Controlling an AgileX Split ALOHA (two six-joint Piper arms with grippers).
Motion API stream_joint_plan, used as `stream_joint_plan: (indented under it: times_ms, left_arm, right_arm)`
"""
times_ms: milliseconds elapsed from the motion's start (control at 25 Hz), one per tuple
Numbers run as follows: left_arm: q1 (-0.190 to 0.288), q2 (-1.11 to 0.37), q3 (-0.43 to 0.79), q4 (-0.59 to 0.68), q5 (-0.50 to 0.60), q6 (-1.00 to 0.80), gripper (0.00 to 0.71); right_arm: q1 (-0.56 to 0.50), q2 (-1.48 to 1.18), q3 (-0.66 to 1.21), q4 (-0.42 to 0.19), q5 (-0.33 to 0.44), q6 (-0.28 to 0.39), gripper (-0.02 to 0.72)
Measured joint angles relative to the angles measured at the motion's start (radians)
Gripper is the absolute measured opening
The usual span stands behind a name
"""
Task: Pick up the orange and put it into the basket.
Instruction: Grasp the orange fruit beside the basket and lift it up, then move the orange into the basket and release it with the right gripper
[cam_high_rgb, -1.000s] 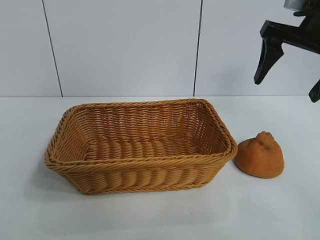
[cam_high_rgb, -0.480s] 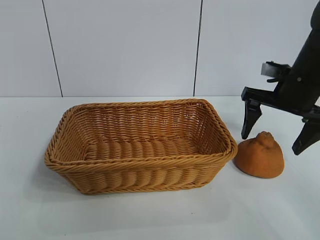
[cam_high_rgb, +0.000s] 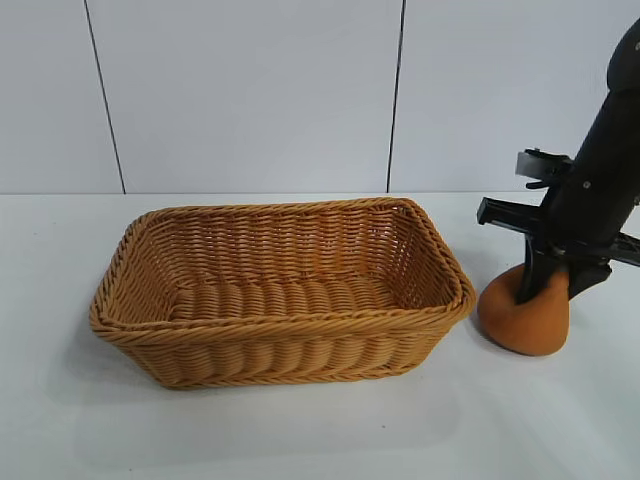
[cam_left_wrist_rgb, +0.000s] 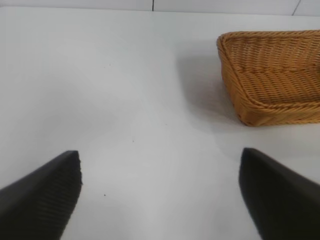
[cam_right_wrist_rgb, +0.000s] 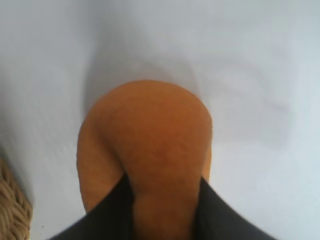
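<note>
Just right of the basket (cam_high_rgb: 280, 290), on the table (cam_high_rgb: 300, 430), the orange-brown object is sitting pinched at its peak between the right gripper's (cam_high_rgb: 545, 288) closing jaws. Off by the basket's far end, the left gripper (cam_left_wrist_rgb: 160, 195) is hanging with jaws apart, holding nothing.

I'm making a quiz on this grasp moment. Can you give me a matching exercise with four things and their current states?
Things:
1. orange-brown object
2. basket
3. right gripper
4. left gripper

States:
A. open over bare table
B. empty, on the table
C. pinched at its top, resting on the table
D. closed from above on the object

Pairs: 1-C, 2-B, 3-D, 4-A
</note>
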Motion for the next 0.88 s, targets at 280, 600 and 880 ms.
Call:
stream_joint_plan:
  times_ms: [280,600,880]
  left_arm:
    - [0.0,0.0,0.0,0.0,0.0,0.0,0.612]
    - [0.0,0.0,0.0,0.0,0.0,0.0,0.612]
    - [0.0,0.0,0.0,0.0,0.0,0.0,0.612]
  right_arm:
    - [0.0,-0.11,0.0,-0.003,0.02,-0.025,0.061]
    - [0.0,-0.291,-0.13,-0.005,0.141,-0.025,0.061]
    - [0.044,-0.322,-0.213,0.047,0.173,-0.025,0.061]
